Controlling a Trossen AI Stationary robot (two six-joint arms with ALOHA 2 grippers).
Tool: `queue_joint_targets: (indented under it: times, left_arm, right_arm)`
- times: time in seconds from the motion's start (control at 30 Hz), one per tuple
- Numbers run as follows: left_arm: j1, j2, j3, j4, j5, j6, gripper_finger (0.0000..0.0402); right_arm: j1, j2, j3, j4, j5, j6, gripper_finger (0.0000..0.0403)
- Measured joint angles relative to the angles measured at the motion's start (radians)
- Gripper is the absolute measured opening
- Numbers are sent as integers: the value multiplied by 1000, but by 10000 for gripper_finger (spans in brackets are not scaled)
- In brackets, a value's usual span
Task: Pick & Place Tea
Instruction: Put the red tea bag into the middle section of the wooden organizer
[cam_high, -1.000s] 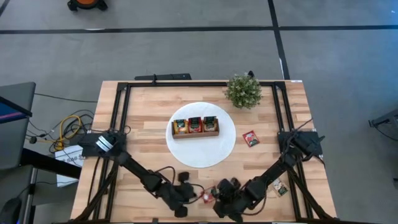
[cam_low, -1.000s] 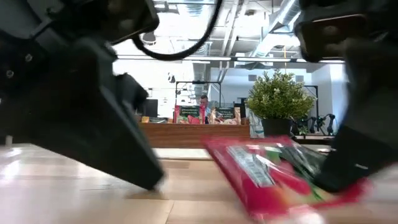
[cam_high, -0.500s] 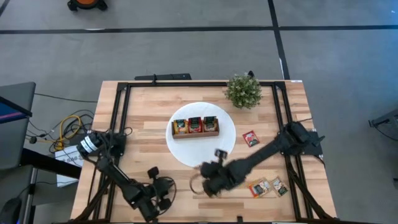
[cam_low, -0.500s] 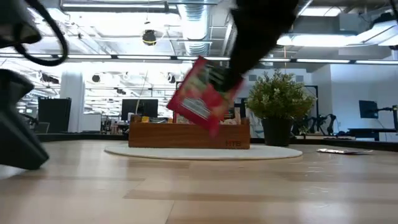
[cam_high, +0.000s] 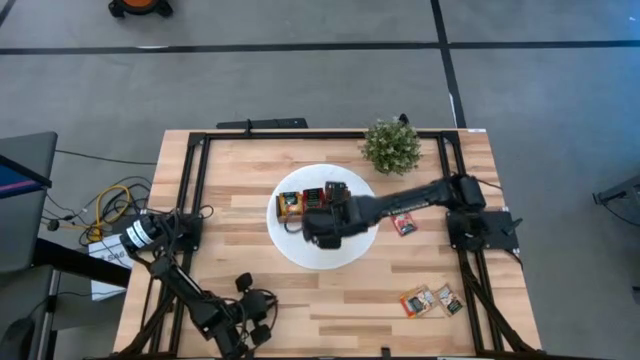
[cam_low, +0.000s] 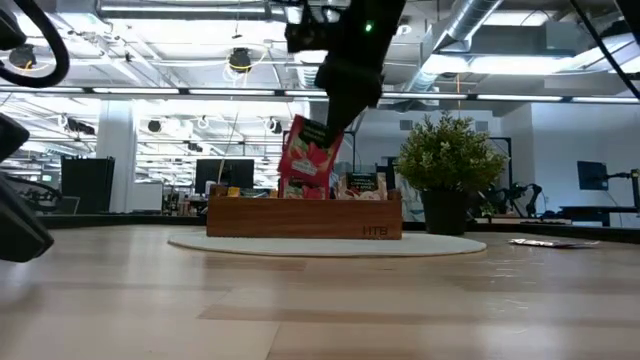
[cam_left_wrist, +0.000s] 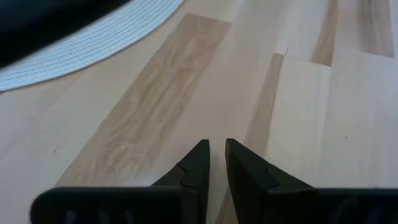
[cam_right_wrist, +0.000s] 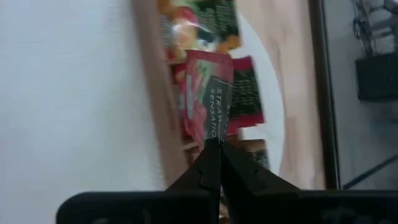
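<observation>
R gripper (cam_right_wrist: 214, 144): fingers pinched on edge of red sachet (cam_right_wrist: 208, 102); sachet hangs below them, long axis roughly vertical w/ slight tilt, just above wooden box (cam_low: 305, 214). Middle compartment looks to lie directly under sachet; move judged a short straight drop, R arm clearly the nearer.

Box: 3 compartments, more sachets standing inside, sits on white disc (cam_high: 340, 250) at surface centre.

Loose tea: one red sachet (cam_high: 403, 222) on surface right of disc; pair of beige/orange sachets (cam_high: 432, 300) near right corner.

Plant (cam_high: 392, 146): far side, right of disc.

L gripper (cam_left_wrist: 212, 163): fingers nearly together, holding nothing, parked low at near-left of surface (cam_left_wrist: 298, 93).
</observation>
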Motion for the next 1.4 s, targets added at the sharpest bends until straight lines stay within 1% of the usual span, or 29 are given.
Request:
queue_joint_targets:
  times: [0.1, 0.2, 0.47, 0.57, 0.6, 0.7, 0.77, 1.3, 1.4]
  left_arm:
    - [0, 0, 0, 0, 0, 1, 46]
    - [0, 0, 0, -1, -7, 1, 46]
    - [0, 0, 0, -1, -14, 1, 46]
    - [0, 0, 0, 0, -15, 1, 46]
    - [0, 0, 0, 1, -15, 0, 46]
    - [0, 0, 0, 8, -15, 0, 46]
    - [3, 0, 0, 13, -15, 0, 46]
    - [13, 0, 1, 36, -14, 30, 46]
    - [13, 0, 1, 36, -13, 30, 46]
  right_arm:
    - [-38, 6, 0, 5, -7, -23, 0]
    - [-56, 6, 1, 17, -33, -90, 0]
    - [-58, 7, 1, 28, -45, -158, 0]
    - [-58, 39, 2, 40, -52, -198, 0]
    - [-58, 42, -3, 18, -53, -202, 0]
    - [-58, 60, 7, 47, -39, -209, 0]
    - [-58, 65, 0, 1, -23, -212, 0]
    - [-71, 80, 2, 26, -37, -210, 0]
    - [-71, 81, 3, 44, -36, -217, 13]
